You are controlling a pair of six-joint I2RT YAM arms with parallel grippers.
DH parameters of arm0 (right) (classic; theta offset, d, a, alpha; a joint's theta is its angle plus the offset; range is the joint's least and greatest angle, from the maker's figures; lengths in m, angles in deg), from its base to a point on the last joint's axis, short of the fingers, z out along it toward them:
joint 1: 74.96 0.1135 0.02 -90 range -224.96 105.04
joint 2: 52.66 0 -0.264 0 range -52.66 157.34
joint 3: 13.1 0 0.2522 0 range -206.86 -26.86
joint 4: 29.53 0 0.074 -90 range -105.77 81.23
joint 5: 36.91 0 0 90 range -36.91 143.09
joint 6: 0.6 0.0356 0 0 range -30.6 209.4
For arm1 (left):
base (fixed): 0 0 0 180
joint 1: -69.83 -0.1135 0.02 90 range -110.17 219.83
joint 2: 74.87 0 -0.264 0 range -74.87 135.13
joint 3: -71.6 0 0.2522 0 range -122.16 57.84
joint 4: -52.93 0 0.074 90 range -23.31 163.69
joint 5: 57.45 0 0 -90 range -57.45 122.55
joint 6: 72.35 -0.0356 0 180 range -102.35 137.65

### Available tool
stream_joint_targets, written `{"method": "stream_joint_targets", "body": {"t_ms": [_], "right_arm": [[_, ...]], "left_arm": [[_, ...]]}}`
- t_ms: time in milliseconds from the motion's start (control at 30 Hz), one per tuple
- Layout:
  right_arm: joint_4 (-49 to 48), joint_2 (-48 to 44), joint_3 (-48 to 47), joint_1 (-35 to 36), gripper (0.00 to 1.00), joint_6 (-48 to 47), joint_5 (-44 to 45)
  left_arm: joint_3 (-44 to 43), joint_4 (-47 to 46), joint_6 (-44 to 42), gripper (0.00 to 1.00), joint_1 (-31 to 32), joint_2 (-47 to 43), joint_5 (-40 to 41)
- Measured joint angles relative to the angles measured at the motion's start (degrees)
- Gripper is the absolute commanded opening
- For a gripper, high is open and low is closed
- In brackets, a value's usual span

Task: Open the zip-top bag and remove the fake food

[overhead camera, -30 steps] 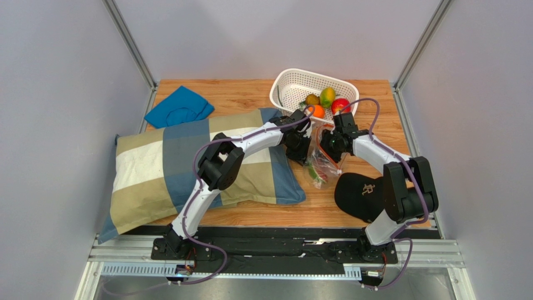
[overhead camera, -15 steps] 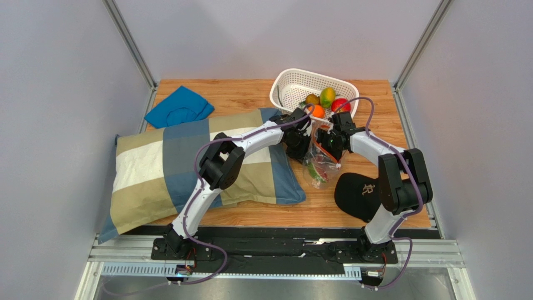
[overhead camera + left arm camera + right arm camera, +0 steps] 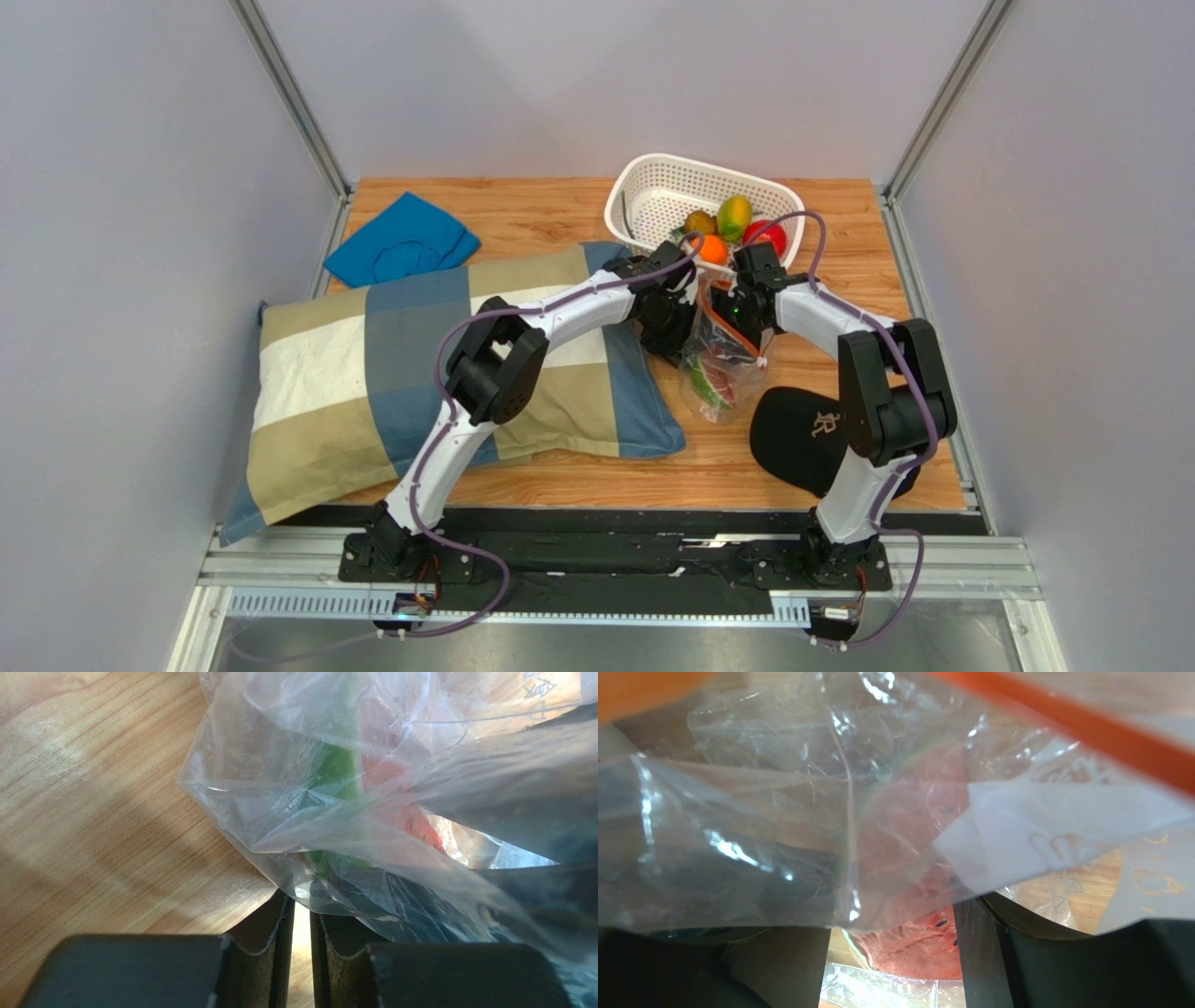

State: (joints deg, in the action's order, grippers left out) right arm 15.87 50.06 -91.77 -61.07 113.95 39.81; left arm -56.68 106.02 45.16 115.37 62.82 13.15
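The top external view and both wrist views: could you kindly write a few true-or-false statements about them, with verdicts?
1. The white basket holds fruit. True.
2. The black cap lies on the pillow. False: it lies on the table, right of the pillow.
3. The zip-top bag has fake food inside. True.
4. The blue cloth lies in the white basket. False: it lies on the table beyond the pillow.
5. The right claw is shut tight. False: its fingers stand apart.
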Motion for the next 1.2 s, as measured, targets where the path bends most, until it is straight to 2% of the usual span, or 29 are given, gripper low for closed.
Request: {"method": "stream_joint_targets", "body": {"t_ms": [100, 200, 300, 667, 833, 867, 900, 933, 967, 1067, 1200], "right_arm": [[0.00, -0.28, 0.04, 0.24, 0.00, 0.17, 0.57], [0.00, -0.68, 0.13, 0.37, 0.00, 0.24, 0.83], [-0.24, -1.38, 0.50, 0.39, 0.00, 0.37, 0.94], [3.04, -10.36, 2.78, -0.52, 0.00, 2.19, 0.59], [3.50, -11.96, 3.91, -1.38, 0.00, 2.21, 0.35], [3.54, -11.93, 4.15, -1.46, 0.01, 2.23, 0.28], [3.91, -11.89, 4.17, -1.49, 0.07, 2.43, 0.28], [4.02, -11.82, 4.17, -1.49, 0.17, 2.60, 0.28], [4.26, -11.67, 4.11, -1.44, 0.38, 2.71, 0.26], [5.46, -10.49, 3.85, -1.29, 0.66, 3.06, -0.17], [6.73, -9.03, 3.87, -1.16, 0.74, 2.27, -0.35]], "left_arm": [[0.04, 0.02, -0.02, 0.27, -0.11, -0.09, -0.22], [0.48, 0.17, -0.44, 0.34, -0.28, -0.68, -0.22], [2.03, -0.15, -0.66, 0.36, -0.39, -2.29, -0.72], [6.82, -3.43, -0.59, 0.39, -1.79, -12.07, -7.10], [9.20, -5.01, -0.44, 0.40, -1.86, -12.74, -8.66], [9.70, -4.96, -0.42, 0.35, -1.86, -12.74, -8.72], [10.05, -4.96, -0.37, 0.34, -1.86, -12.74, -8.83], [10.23, -4.94, -0.13, 0.33, -1.86, -12.70, -8.85], [10.23, -5.01, 0.13, 0.32, -1.86, -12.59, -8.92], [9.09, -5.49, 0.85, 0.29, -1.79, -11.10, -9.84], [7.15, -6.23, 1.90, 0.26, -1.68, -7.43, -10.62]]}}
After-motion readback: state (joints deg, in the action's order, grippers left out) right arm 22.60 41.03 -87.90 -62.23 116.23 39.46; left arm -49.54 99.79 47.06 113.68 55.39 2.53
